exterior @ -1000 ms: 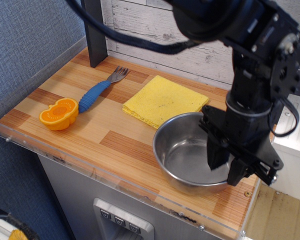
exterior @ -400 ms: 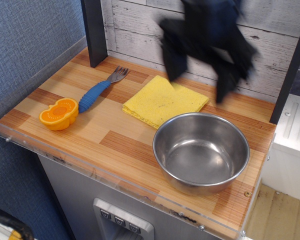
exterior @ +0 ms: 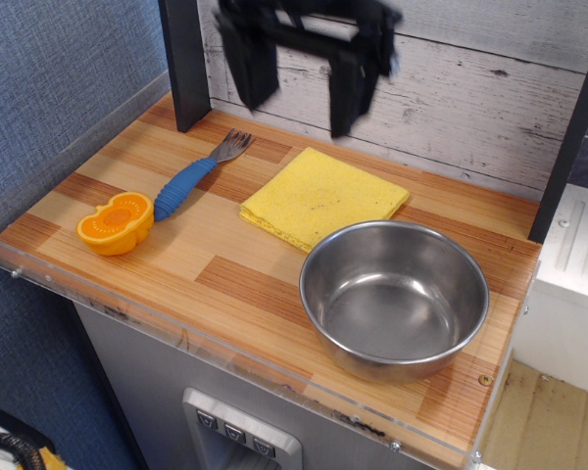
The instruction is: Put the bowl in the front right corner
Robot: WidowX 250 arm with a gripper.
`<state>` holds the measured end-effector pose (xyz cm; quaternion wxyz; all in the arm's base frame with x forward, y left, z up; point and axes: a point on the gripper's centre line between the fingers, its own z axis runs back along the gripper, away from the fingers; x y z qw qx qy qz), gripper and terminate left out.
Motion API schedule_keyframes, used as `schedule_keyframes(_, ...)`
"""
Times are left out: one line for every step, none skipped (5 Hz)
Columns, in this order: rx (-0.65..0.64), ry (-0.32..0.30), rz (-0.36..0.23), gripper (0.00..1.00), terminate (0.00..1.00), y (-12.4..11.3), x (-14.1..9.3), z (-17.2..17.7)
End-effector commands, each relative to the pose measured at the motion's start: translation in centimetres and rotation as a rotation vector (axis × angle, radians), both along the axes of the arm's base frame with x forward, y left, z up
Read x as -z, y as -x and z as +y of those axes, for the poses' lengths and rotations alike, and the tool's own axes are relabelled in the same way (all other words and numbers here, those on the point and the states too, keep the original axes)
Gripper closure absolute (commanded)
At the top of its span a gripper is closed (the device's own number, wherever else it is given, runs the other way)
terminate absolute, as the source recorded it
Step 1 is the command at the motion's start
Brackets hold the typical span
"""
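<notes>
Observation.image, gripper [exterior: 299, 83] fingers [exterior: 250, 69] spread wide, empty, above cloth

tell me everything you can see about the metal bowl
The bowl is round, deep and shiny, stainless steel by its look, with a plain thin rim and a flat bottom that mirrors the light. It is empty and stands upright on the striped wood tabletop, near the front right corner, by the small brass screw. Its far rim sits close to or over the edge of the yellow cloth; contact is unclear. Nothing grips it: the gripper hangs above the back, fingers apart.
</notes>
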<state>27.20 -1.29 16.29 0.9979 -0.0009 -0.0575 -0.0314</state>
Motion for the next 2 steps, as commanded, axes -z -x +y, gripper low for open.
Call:
schedule_keyframes(0.016,0.002,-0.004,0.0,0.0,0.06,-0.15,0.86)
schedule_keyframes(0.016,0.002,-0.004,0.0,1.0,0.06,-0.15,0.86)
